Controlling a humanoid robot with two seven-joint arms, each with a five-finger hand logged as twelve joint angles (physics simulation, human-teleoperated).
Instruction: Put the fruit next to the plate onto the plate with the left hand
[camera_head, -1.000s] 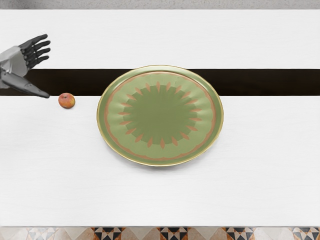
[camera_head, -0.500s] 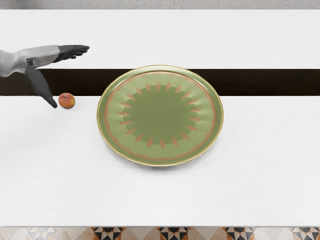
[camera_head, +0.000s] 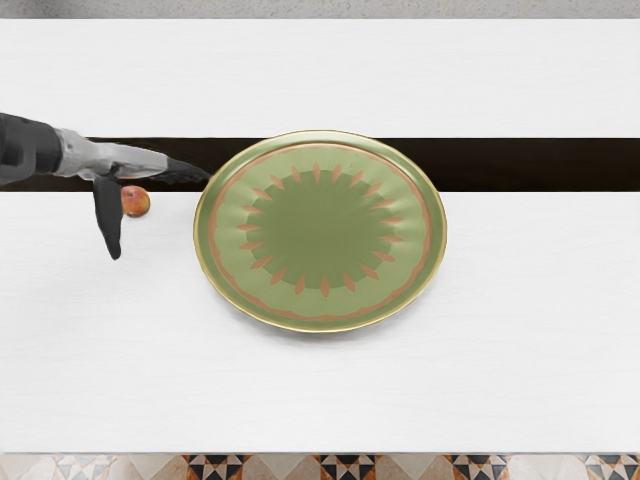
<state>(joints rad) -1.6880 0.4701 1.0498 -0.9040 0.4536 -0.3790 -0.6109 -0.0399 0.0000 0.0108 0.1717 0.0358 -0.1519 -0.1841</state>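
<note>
The left robot hand (camera_head: 128, 168) is open over the left side of the desk (camera_head: 400, 380), with its fingers (camera_head: 185, 173) stretched right and its thumb pointing near. The fruit (camera_head: 136, 202) lies on the desk between them, just left of the plate (camera_head: 320, 230) and not touching it. It is round, with no clear long axis.

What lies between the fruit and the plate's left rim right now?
Only bare table separates the fruit and the plate, in the head view; the left hand has its fingers above that gap in the picture.
</note>
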